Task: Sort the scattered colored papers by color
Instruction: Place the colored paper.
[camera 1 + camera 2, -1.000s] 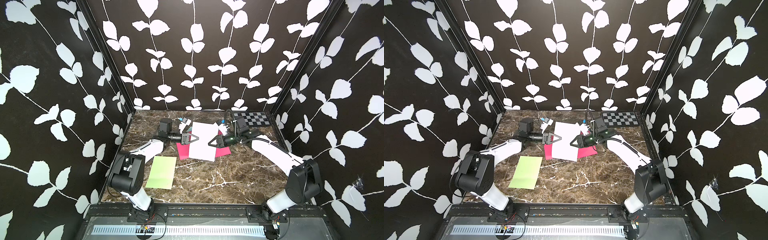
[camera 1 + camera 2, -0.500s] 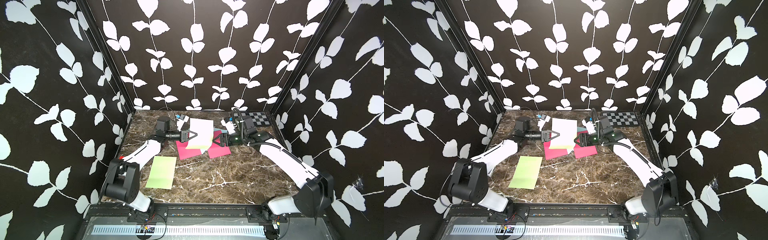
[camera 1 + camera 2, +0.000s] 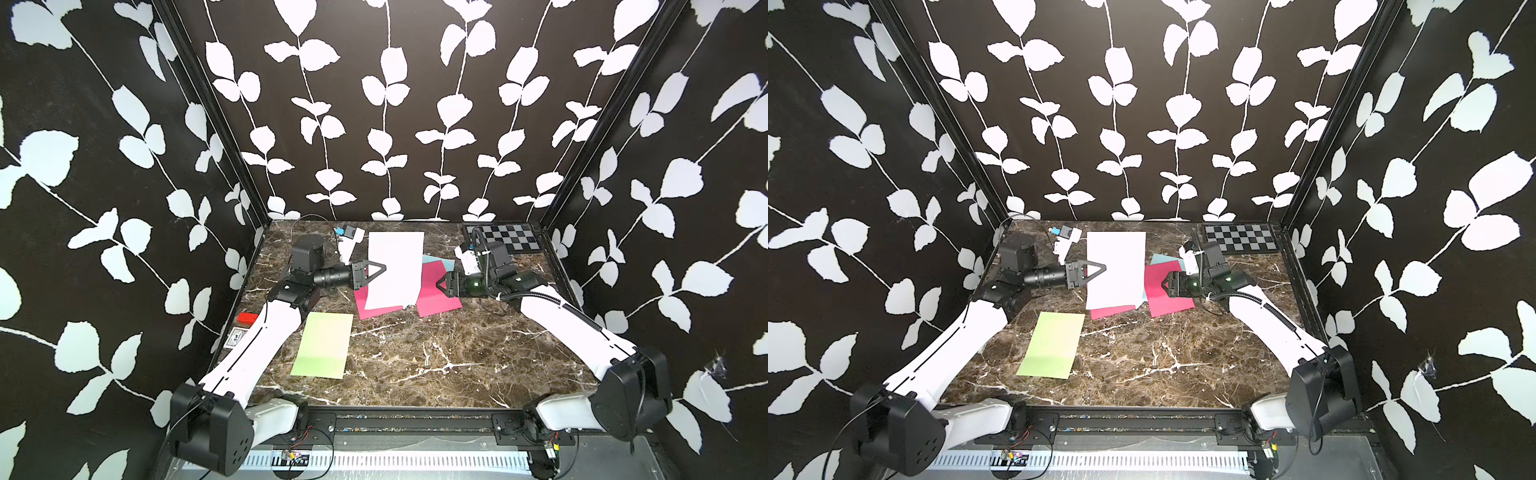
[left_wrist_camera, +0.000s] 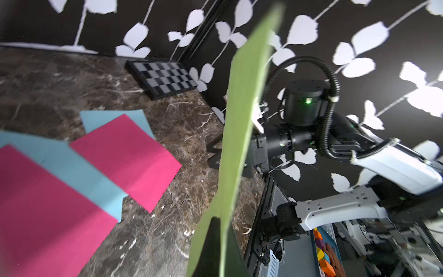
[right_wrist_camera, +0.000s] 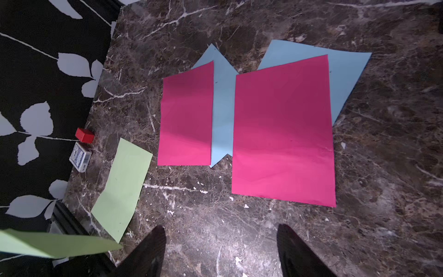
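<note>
6 thin rectangular paper sheets show: 2 light green, 2 hot pink, 2 light blue. The left claw (image 3: 380, 272) is clenched on 1 green sheet (image 4: 242, 120), raised over the bench (image 3: 415, 357), a dark brown marble-veined slab. Glare turns it white in both top views. The other green sheet (image 3: 324, 345) lies flat beside the left arm.

1 pink sheet (image 5: 187, 115) and the second pink sheet (image 5: 282, 132) lie flat mid-bench. 1 blue sheet (image 5: 223, 108) shows between them, and the second blue sheet (image 5: 347, 72) lies partly under a pink. The right claw (image 5: 220, 230) is released, its 2 black fingers wide apart.
</note>
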You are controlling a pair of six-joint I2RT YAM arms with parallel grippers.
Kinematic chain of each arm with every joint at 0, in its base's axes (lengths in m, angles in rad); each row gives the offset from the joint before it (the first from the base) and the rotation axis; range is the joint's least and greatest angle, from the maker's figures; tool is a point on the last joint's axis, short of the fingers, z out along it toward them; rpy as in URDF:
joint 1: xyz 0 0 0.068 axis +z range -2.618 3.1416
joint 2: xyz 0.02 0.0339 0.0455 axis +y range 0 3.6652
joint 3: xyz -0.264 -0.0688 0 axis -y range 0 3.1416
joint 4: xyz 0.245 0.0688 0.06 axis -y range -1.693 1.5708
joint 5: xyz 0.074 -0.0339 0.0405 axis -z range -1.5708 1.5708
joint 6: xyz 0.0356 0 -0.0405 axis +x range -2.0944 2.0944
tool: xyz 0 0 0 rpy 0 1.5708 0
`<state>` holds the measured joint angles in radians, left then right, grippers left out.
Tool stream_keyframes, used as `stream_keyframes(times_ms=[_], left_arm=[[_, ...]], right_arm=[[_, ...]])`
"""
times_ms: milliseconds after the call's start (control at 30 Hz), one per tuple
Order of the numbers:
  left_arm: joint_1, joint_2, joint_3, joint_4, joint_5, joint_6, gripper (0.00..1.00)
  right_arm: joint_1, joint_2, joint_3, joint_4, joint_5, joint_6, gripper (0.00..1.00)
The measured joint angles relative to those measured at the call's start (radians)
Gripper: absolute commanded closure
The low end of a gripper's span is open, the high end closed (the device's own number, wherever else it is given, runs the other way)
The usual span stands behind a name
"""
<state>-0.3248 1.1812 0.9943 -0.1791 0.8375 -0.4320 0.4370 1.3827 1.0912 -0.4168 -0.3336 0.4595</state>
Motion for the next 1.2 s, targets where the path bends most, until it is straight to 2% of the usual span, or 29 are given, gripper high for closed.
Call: stream_keyframes(times_ms=[300,500,1000,1200], left_arm=[[-0.006,-0.018,-0.032,-0.441,-0.237,0.06,1.0],[-0.006,-0.039,-0.039,-0.617,-0.369,0.098,1.0],[0.001,-0.045,-0.095,-0.752,-0.568,0.122,1.0],[0.001,-0.043,-0.095,-0.718,-0.513,0.12,1.0]], right_arm=[[-0.024,0.019,-0.027,0.039,0.047,0.039,0.24],[-0.027,0.054,-0.056,0.06,0.061,0.061,0.24],[-0.032,0.099,-0.093,0.119,0.025,0.096,0.25],[-0.02,0.153,-0.125,0.248,-0.126,0.142,0.25]])
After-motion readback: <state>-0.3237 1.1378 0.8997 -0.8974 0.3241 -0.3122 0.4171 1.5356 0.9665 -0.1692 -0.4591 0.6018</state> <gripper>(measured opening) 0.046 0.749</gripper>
